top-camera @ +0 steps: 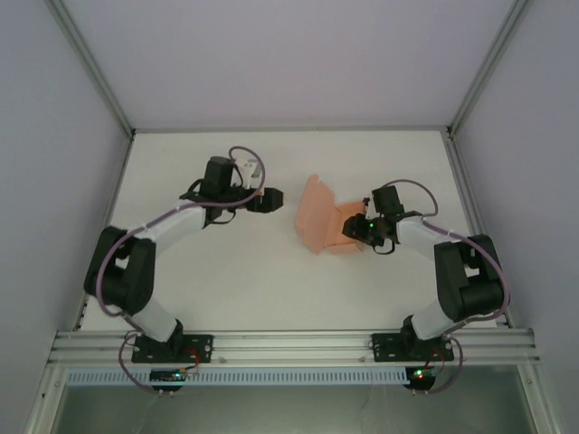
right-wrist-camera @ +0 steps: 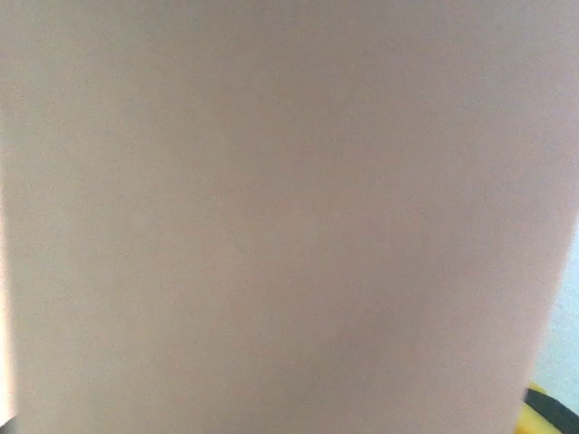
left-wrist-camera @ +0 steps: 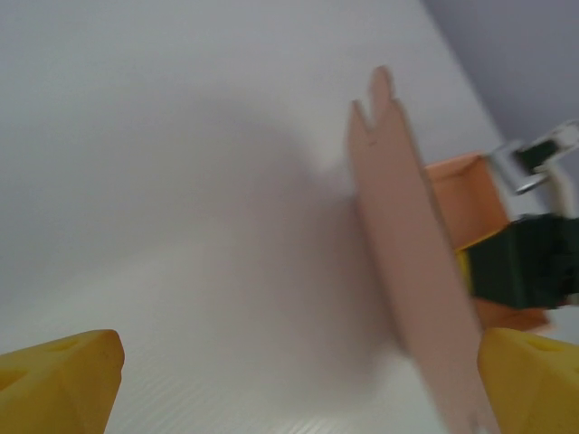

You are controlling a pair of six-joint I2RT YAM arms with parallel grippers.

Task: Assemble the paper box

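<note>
Before me, my worktop (top-camera: 271, 289) is plain white, walled by pale panels (top-camera: 45, 136), with an aluminium rail (top-camera: 289, 344) along its near edge.

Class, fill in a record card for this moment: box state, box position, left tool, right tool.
Box state: paper box partly folded, one notched flap standing up
Box position: on the white table, between the two tools
Left tool: left tool open, apart from the box, facing the flap
Right tool: right tool at the box's right side; grip unclear
</note>
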